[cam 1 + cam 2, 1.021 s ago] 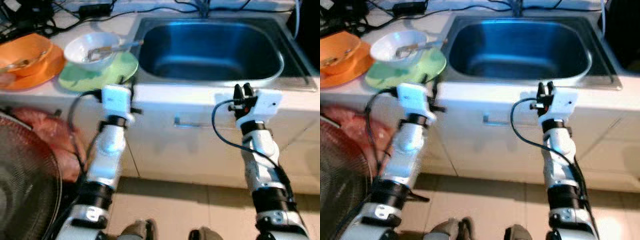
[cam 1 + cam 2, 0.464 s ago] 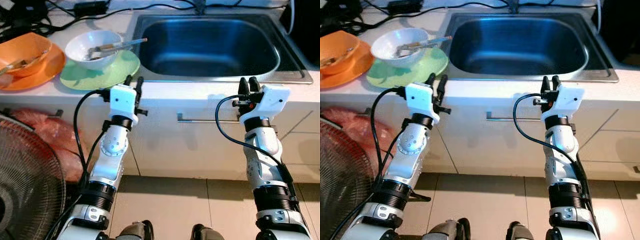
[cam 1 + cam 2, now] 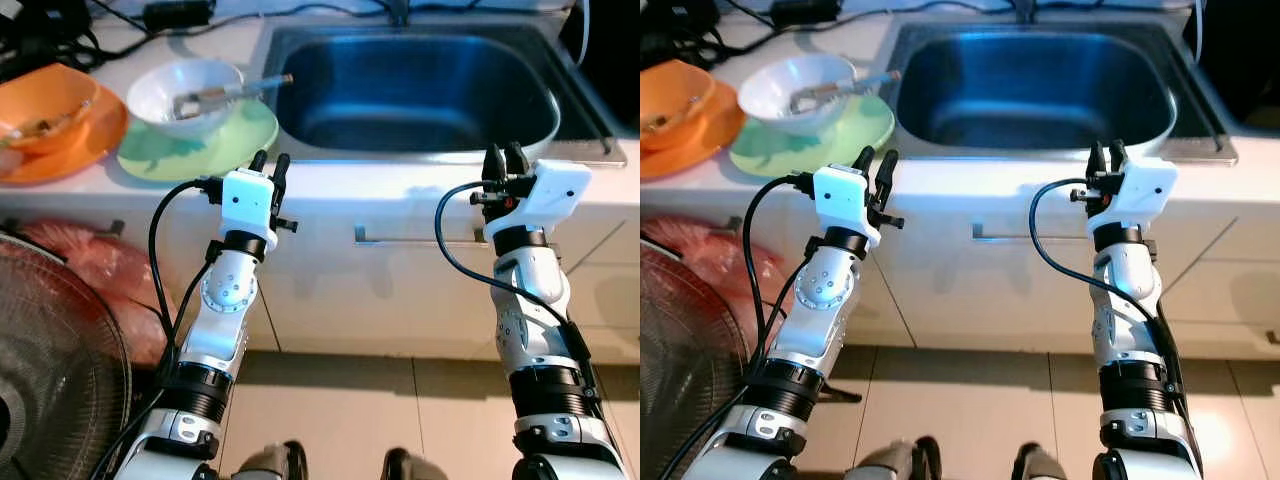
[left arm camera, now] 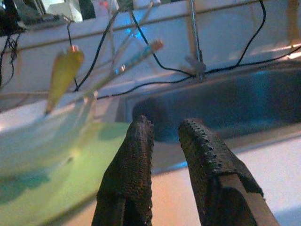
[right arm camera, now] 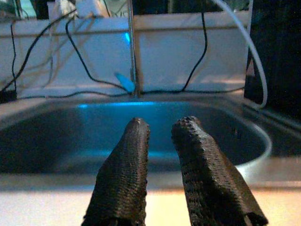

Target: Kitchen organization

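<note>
Fan [image 3: 50, 370] and red bag [image 3: 100, 275] low at robot's left. Left gripper [image 3: 270, 160] and right gripper [image 3: 505, 158] raised at counter edge, fingers slightly parted, holding nothing. Beyond: white bowl [image 3: 190, 95] with utensils on green plate [image 3: 225, 135], orange dishes [image 3: 55, 115] beside, sink [image 3: 415, 95] bare. Judgement: organizing not yet begun; all dishes remain.

Silver jointed arms, white wrist housings, looping black cables (textured black fingers [image 4: 134, 165]).
</note>
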You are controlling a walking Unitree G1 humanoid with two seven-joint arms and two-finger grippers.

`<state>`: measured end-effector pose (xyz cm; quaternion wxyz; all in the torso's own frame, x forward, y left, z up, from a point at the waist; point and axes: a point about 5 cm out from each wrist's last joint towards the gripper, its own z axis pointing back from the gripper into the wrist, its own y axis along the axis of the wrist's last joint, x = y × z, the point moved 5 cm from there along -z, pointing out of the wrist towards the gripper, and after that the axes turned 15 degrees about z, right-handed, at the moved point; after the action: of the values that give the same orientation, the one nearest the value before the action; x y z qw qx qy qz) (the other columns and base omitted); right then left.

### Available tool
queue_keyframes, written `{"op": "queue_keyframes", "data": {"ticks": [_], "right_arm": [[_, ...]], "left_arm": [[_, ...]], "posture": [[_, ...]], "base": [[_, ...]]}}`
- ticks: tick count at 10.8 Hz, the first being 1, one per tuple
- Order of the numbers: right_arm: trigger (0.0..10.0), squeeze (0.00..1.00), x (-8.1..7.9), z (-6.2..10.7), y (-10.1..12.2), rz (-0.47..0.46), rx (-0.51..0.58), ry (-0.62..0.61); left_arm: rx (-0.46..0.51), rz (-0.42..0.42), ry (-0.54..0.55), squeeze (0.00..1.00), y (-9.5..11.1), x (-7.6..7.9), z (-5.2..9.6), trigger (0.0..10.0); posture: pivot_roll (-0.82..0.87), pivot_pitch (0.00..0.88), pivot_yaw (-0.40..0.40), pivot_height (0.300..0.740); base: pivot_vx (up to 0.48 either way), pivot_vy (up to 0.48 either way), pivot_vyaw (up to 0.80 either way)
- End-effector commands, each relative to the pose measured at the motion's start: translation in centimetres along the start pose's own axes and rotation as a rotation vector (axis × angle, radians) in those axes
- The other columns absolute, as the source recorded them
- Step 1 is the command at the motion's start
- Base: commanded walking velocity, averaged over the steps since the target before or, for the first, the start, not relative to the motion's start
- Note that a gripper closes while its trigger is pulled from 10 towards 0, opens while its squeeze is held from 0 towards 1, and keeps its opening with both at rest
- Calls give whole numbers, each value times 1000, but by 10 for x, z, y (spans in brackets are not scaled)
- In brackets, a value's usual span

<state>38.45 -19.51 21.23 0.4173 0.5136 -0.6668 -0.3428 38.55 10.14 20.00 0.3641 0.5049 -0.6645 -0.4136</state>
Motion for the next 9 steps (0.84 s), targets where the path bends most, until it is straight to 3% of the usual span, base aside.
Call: {"op": "queue_keyframes", "data": {"ticks": [1,9], "right_arm": [[10000,0,5,-3,12,-3,43,-20],[10000,0,3,-3,13,-10,41,-14]], "left_arm": [[18,-6,-8,0,5,1,-2,10000],[13,-9,-9,0,4,1,-1,10000]], "posture": [[15,152,57,740],[14,156,56,740]], "base": [[371,0,0],[390,0,0]]}}
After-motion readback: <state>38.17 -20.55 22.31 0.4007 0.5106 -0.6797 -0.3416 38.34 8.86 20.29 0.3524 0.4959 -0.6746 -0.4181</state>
